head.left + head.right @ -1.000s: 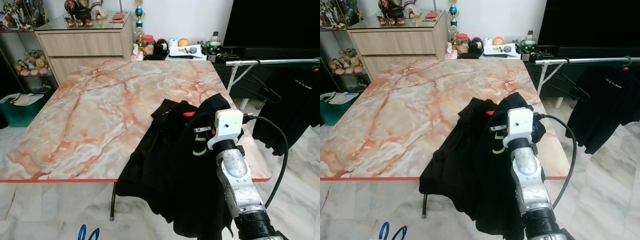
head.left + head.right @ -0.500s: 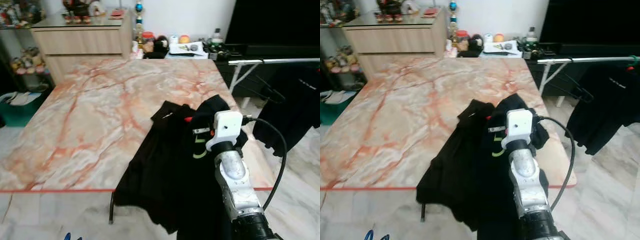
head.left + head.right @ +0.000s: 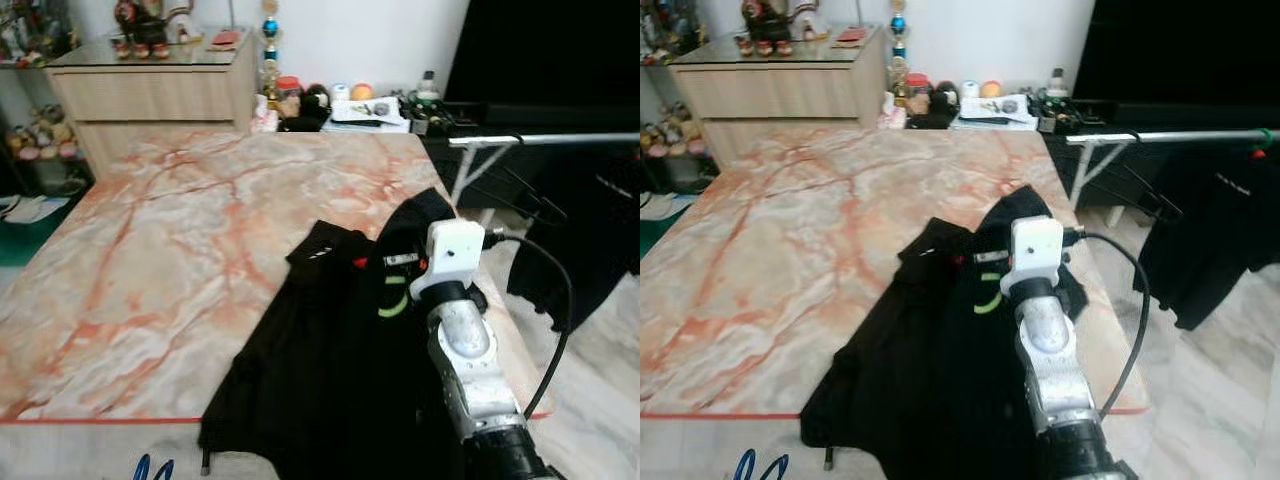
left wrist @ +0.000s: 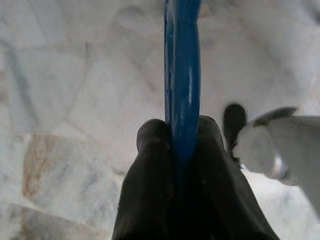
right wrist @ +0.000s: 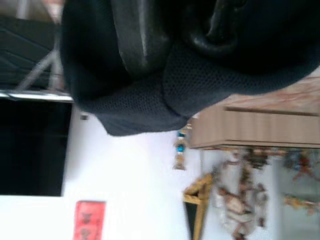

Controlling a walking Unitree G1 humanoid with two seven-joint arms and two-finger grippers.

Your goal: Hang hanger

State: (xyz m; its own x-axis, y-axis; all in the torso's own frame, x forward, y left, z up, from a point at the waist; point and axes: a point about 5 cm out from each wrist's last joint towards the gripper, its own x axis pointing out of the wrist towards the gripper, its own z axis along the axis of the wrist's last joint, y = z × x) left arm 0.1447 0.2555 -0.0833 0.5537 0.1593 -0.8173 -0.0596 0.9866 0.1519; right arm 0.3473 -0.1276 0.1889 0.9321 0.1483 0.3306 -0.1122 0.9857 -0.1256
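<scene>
A black garment [image 3: 330,370] with a green mark lies on the right part of the marble table [image 3: 170,250] and spills over its front edge. My right gripper [image 3: 425,222] is raised over the table's right side, shut on a bunched fold of this garment. In the right wrist view its fingers [image 5: 135,35] pinch black mesh cloth. My left gripper [image 4: 182,135] hangs low over the floor, shut on a blue hanger [image 4: 184,75]. The blue hanger's tip [image 3: 150,468] peeks in at the bottom left. A metal clothes rail [image 3: 560,139] stands to the right.
A black shirt [image 3: 1210,230] and bare dark hangers [image 3: 520,195] hang on the rail. A wooden cabinet [image 3: 150,90] with figurines stands behind the table. Small items [image 3: 360,105] crowd a low shelf at the back. The floor is pale marble tile.
The whole picture has shifted, so the camera has moved. My right gripper still holds the garment up, now farther in over the table. The blue hanger stays low at the left.
</scene>
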